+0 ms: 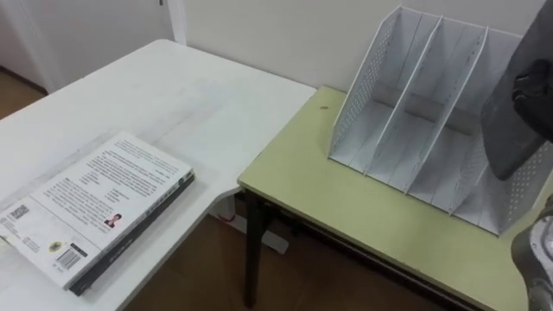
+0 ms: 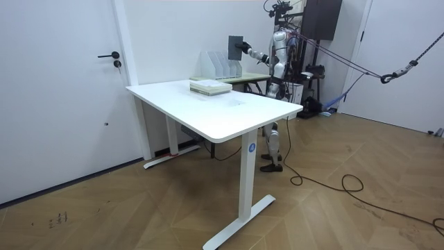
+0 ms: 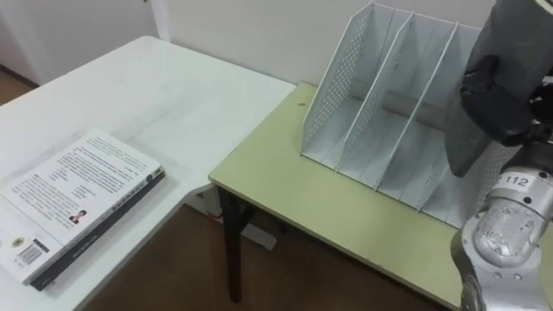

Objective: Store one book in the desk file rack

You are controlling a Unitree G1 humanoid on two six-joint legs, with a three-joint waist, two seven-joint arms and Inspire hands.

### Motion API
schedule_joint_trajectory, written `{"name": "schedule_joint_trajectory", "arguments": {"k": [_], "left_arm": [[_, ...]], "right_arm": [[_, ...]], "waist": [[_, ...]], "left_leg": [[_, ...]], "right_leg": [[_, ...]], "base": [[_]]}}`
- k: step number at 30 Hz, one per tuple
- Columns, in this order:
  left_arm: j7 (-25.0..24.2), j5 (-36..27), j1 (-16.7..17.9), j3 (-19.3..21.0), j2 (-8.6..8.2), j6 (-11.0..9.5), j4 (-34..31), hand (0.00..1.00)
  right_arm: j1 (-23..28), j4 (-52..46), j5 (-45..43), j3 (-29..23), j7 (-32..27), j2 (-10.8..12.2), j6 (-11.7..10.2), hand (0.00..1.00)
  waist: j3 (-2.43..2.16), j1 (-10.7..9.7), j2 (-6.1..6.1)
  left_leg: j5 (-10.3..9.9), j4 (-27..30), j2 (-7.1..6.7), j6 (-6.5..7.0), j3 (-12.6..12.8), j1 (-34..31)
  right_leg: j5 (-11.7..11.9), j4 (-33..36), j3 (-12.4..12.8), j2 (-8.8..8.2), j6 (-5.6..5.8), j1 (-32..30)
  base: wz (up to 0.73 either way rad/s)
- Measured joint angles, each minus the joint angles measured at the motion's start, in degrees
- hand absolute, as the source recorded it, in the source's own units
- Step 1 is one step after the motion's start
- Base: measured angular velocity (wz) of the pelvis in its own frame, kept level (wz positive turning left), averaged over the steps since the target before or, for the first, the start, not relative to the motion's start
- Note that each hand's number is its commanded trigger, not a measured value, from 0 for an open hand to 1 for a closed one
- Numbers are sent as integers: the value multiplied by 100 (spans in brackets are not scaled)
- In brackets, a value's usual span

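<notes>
The right robot hand (image 3: 494,97) is clamped on a grey book (image 3: 518,26) above the file rack (image 3: 380,112); next, it should lower the book into a slot.

The file rack (image 1: 363,95) looks like perforated white sheet metal. The grey book (image 3: 484,130) has a matt cover. The white counter (image 1: 173,95) is smooth and matt.

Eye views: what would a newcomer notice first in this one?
A grey book held up in the right robot hand, at the right end of the white file rack on the green desk. At left, a white-covered book lies flat on the white table.
</notes>
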Motion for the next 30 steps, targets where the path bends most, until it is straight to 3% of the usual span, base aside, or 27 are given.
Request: {"name": "schedule_joint_trajectory", "arguments": {"k": [7, 11, 17, 24, 29, 30], "left_arm": [[-39, 78, -16, 30, 31, 32, 23, 0], [-38, 71, -30, 14, 36, 107, 26, 0], [-41, 73, -87, 18, 36, 243, 19, 0], [-39, 76, -99, 42, 34, 330, 19, 0], [-80, 303, -100, 205, 8, 352, -16, 0], [-79, 302, -84, 227, 8, 360, -54, 0]], "right_arm": [[-530, 261, 7, -41, -134, -627, 55, 100], [-869, 727, -24, -48, -304, -632, 93, 100], [-1036, 1105, -24, -75, -302, -632, 357, 100], [-1279, 1496, -23, -88, -302, -632, 368, 100], [-1295, 1684, -15, -99, -268, -675, 406, 100], [-1325, 1684, 7, -101, -255, -700, 480, 100]], "waist": [[27, 41, -43], [33, 32, -36], [29, 48, -10], [3, 35, 32], [2, 34, 24], [24, 31, -22]], "left_leg": [[1, 9, 9, 2, -42, 9], [1, 10, 10, 2, -53, 49], [2, 23, 5, 3, -95, 13], [2, 33, -2, 3, -129, 8], [3, 36, -5, 4, -129, 5], [3, 32, -7, 4, -129, 4]], "right_leg": [[1, -7, -33, -6, 1, 42], [1, -11, -120, -21, 2, 87], [1, -11, -255, -39, 2, 79], [1, -11, -329, -49, 2, 89], [0, -11, -333, -50, 3, 79], [-2, -10, -338, -51, 4, 75]], "base": [[2], [1], [4], [0], [0], [0]]}}
